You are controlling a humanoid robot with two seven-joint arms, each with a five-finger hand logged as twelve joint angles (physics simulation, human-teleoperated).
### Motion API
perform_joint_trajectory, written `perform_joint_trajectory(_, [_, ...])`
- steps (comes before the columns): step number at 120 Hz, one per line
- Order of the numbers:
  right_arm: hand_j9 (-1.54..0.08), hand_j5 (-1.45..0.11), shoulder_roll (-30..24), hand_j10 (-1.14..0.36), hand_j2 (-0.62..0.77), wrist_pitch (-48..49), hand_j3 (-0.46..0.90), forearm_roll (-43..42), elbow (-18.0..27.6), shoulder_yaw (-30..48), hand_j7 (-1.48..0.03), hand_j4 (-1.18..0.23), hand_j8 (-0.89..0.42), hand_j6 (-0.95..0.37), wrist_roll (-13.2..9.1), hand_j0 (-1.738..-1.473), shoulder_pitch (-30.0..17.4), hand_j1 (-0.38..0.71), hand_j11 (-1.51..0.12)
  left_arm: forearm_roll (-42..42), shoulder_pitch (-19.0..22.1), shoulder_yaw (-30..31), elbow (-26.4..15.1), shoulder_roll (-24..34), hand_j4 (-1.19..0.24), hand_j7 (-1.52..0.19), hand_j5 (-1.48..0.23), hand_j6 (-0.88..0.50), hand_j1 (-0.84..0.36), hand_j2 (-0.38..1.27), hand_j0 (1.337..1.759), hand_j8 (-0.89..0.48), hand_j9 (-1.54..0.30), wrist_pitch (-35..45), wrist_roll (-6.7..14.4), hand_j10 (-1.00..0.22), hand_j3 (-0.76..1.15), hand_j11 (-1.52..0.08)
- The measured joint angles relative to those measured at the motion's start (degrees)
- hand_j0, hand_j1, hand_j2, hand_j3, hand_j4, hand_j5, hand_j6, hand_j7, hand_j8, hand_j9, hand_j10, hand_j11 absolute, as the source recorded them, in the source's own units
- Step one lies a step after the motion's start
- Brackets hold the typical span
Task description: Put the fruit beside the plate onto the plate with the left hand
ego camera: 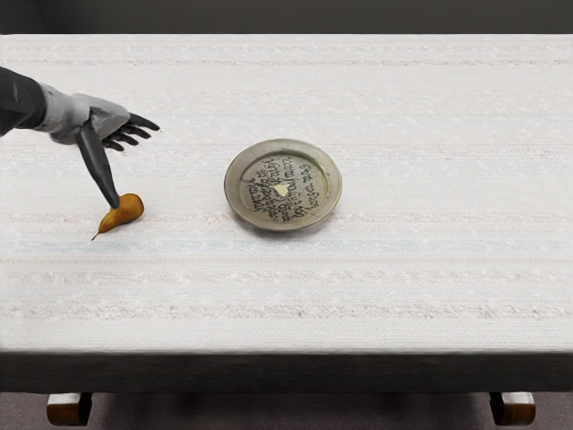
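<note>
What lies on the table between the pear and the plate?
Nothing; the head view shows only bare tablecloth between the pear and the plate.

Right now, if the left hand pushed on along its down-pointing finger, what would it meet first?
The pear; the left hand's fingertip looks at or on its top, though depth is unclear.

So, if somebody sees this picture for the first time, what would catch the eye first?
Probably the round grey plate with dark writing-like marks, near the middle of the white table. Next, the left robot hand at the left edge, open, with one dark digit reaching down to a small orange pear, which lies left of the plate, apart from it.
</note>
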Motion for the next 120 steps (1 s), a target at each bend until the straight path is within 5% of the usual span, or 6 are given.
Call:
perform_joint_trajectory(40, [0.0, 0.0, 0.0, 0.0, 0.0, 0.0, 0.0, 0.0, 0.0, 0.0, 0.0, 0.0, 0.0, 0.0, 0.0, -1.658, 0.0, -0.35, 0.0, 14.0, 9.3, 0.2, -7.0, 0.3, 0.0, 0.0, 0.0, -0.01, 0.35, 0.0, 1.658, -0.01, 0.0, 22.7, 0.0, 0.0, 0.0, 0.0])
perform_joint_trajectory(60, [0.0, 0.0, 0.0, 0.0, 0.0, 0.0, 0.0, 0.0, 0.0, 0.0, 0.0, 0.0, 0.0, 0.0, 0.0, -1.658, 0.0, -0.35, 0.0, 23.3, 15.4, 0.2, -8.0, -6.0, 0.0, 0.0, 0.0, -0.01, 0.35, 0.0, 1.658, -0.01, 0.0, 31.7, 0.0, 0.0, 0.0, 0.0])
perform_joint_trajectory(120, [0.0, 0.0, 0.0, 0.0, 0.0, 0.0, 0.0, 0.0, 0.0, 0.0, 0.0, 0.0, 0.0, 0.0, 0.0, -1.658, 0.0, -0.35, 0.0, 30.8, 18.2, 0.3, -5.8, -6.9, 0.0, 0.0, 0.0, -0.01, 0.35, 0.0, 1.658, 0.0, 0.0, 40.3, 0.0, 0.0, 0.0, 0.0])
